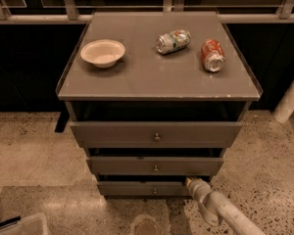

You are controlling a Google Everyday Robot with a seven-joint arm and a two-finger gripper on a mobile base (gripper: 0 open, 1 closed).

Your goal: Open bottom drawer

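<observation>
The grey-brown flat bottom drawer (132, 188) with its small round metal knob (154, 190) is found at 6 o'clock in the frame, seemingly not pulled out yet. The off-white gripper (189, 181) is parked at the drawer's top edge, roughly 2 o'clock from the knob; open or closed can't be told, tbh. Likely trouble: the knob gets missed from that offset, or the mid-sized grey drawer front (155, 165) just above gets snagged and dragged instead.
</observation>
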